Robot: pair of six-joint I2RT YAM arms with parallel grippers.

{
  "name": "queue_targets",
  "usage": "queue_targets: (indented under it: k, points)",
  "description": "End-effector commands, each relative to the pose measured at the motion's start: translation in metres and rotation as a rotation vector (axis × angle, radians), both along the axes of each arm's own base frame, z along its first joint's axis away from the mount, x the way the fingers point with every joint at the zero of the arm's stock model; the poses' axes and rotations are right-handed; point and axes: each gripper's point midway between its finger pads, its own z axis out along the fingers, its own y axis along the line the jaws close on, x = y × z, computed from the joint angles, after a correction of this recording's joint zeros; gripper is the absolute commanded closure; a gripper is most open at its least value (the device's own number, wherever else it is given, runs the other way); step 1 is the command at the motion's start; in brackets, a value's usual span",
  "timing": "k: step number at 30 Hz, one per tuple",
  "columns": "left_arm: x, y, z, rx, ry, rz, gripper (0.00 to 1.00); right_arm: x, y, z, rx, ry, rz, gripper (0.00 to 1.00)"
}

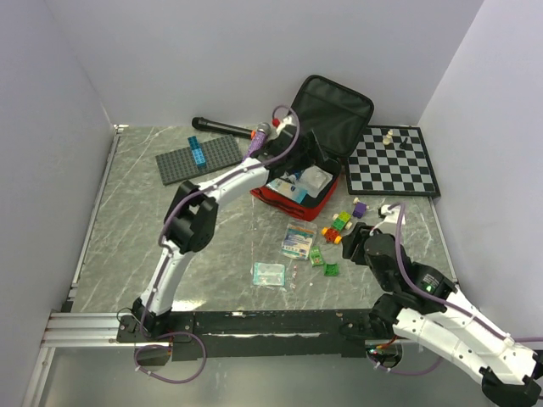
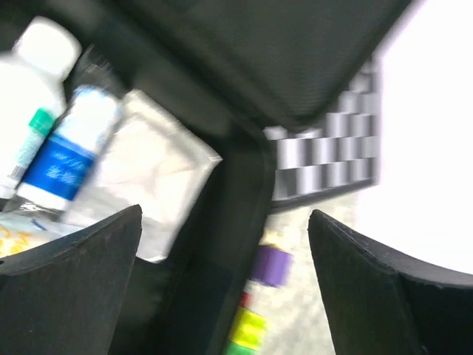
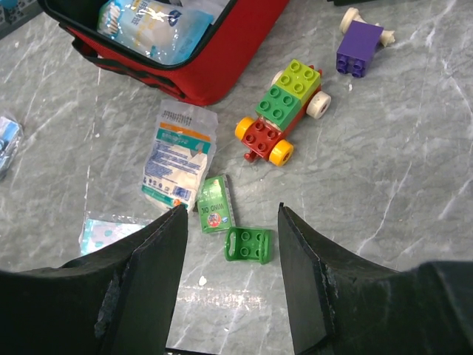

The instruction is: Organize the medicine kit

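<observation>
The red medicine kit (image 1: 293, 199) lies open at the table's middle back, its black lid (image 1: 333, 110) tilted up. Inside it are a white bottle (image 2: 37, 81), a blue-labelled bottle (image 2: 70, 151) and a white packet (image 2: 159, 174). My left gripper (image 1: 316, 161) hovers open and empty over the kit's right wall (image 2: 229, 244); this view is blurred. My right gripper (image 3: 230, 214) is open and empty, well above the table, to the right of a green sachet (image 3: 214, 203) and a green brick (image 3: 248, 245). A white medicine packet (image 3: 177, 159) lies in front of the kit (image 3: 214, 66). Another clear packet (image 1: 268, 273) lies nearer.
A brick toy car (image 3: 284, 111) and a purple brick (image 3: 358, 48) lie right of the kit. A chessboard (image 1: 394, 161) with a few pieces sits at the back right. A grey studded baseplate (image 1: 212, 161) with a blue brick and a black microphone (image 1: 222, 127) lie back left.
</observation>
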Motion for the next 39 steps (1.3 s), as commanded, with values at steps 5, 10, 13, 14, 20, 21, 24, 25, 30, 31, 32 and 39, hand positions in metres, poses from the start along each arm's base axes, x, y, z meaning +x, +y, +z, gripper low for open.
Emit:
queue_targets:
  k: [5,10,13,14,20,21,24,25,30,31,32,39]
  points:
    - [-0.015,0.075,0.102,0.065,-0.159,0.131,0.04,0.008,0.007,0.003,-0.028,-0.013,0.021,0.41]
    - [-0.024,0.178,0.057,0.072,-0.025,0.28,0.04,0.011,0.021,-0.001,-0.062,0.01,0.089,0.39]
    - [-0.037,0.216,0.027,0.076,0.043,0.274,0.04,0.014,0.033,-0.007,-0.098,0.048,0.142,0.38]
    - [-0.04,0.224,0.019,0.084,0.053,0.271,0.04,0.015,0.037,-0.008,-0.107,0.059,0.162,0.38]
    - [-0.041,0.234,0.009,0.121,0.029,0.226,0.04,0.023,0.057,-0.019,-0.115,0.107,0.205,0.36]
    - [-0.037,0.232,0.008,0.131,0.03,0.214,0.04,0.025,0.059,-0.018,-0.109,0.108,0.21,0.36]
    - [-0.021,0.222,0.015,0.148,0.014,0.175,0.04,0.027,0.063,-0.012,-0.094,0.098,0.208,0.35]
    - [-0.017,0.22,0.014,0.157,0.017,0.165,0.04,0.027,0.062,-0.011,-0.096,0.098,0.207,0.35]
    - [-0.005,0.205,0.02,0.13,-0.034,0.108,0.04,0.026,0.052,-0.008,-0.112,0.086,0.181,0.35]
    - [-0.005,0.2,0.018,0.116,-0.031,0.081,0.04,0.026,0.05,-0.006,-0.113,0.082,0.176,0.35]
    - [-0.005,0.196,0.014,0.114,-0.024,0.065,0.04,0.026,0.048,-0.007,-0.117,0.081,0.17,0.35]
    - [-0.016,0.191,-0.029,0.207,0.053,0.019,0.04,0.025,0.036,0.0,-0.147,0.059,0.144,0.34]
